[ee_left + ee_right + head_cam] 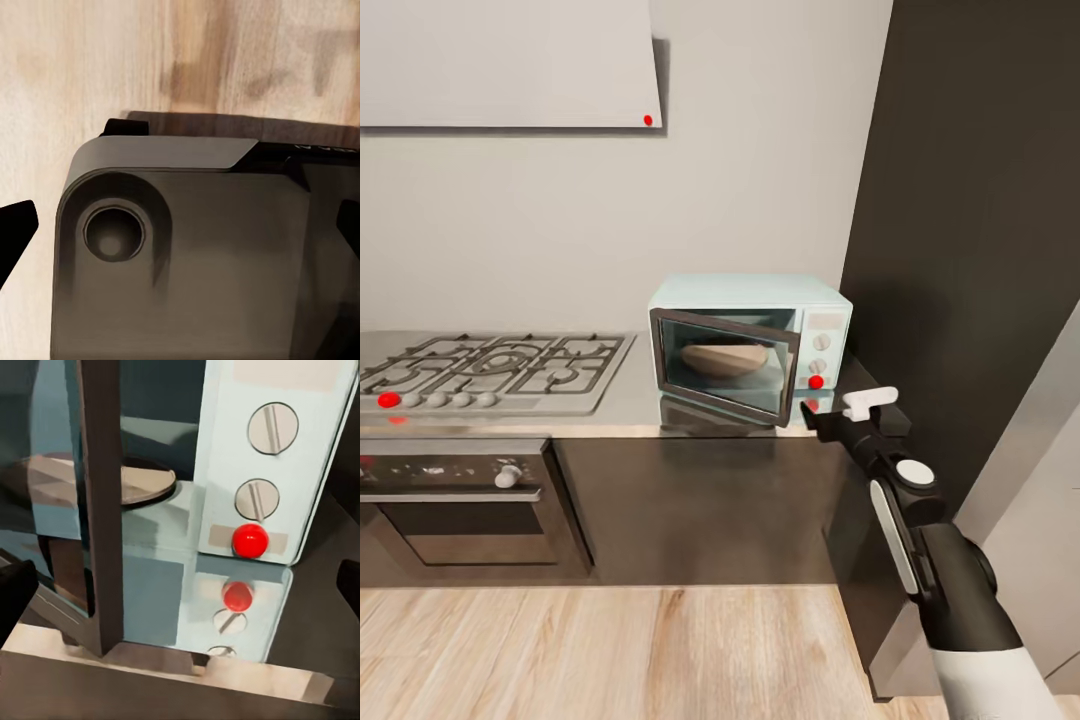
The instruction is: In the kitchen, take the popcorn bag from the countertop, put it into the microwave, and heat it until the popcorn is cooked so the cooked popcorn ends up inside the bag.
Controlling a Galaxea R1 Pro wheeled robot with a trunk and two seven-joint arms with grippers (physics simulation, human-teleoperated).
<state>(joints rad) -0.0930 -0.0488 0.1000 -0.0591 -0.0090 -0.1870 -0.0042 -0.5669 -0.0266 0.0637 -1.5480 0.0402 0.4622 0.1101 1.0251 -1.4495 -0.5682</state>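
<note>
At the far left of the head view the gas hob (490, 370) sits in the worktop (630, 405), with a built-in oven (460, 500) below it and a white hood (510, 62) on the wall above. The left claw (180, 229) hangs low over the robot's own dark base (195, 247) and the wood floor (112, 60). Only the dark tips of its fingers show at the frame's edges, set wide apart, so it looks released and holds nothing.

To the right of the hob stands the microwave (755, 345), pale mint, at the right end of the worktop beside a tall dark cabinet (970, 220). Its dark-framed glass door (725, 365) is ajar, swung partway out toward the near side. Inside, through the glass, rests a tan rounded shape that I take to be the turntable plate (725, 358). No popcorn can be made out.

Further right, the right claw (850, 412) hovers just near the door's free edge and below the control panel, where two white knobs (271, 429) and a red light (250, 540) sit. Its fingertips show well apart in the right wrist view, so it is released and empty.

By my judgement the bag has yet to be fetched and placed inside. What is left is opening the door wider, fetching the bag and putting it in, pushing the door fully shut, then starting the heating.
</note>
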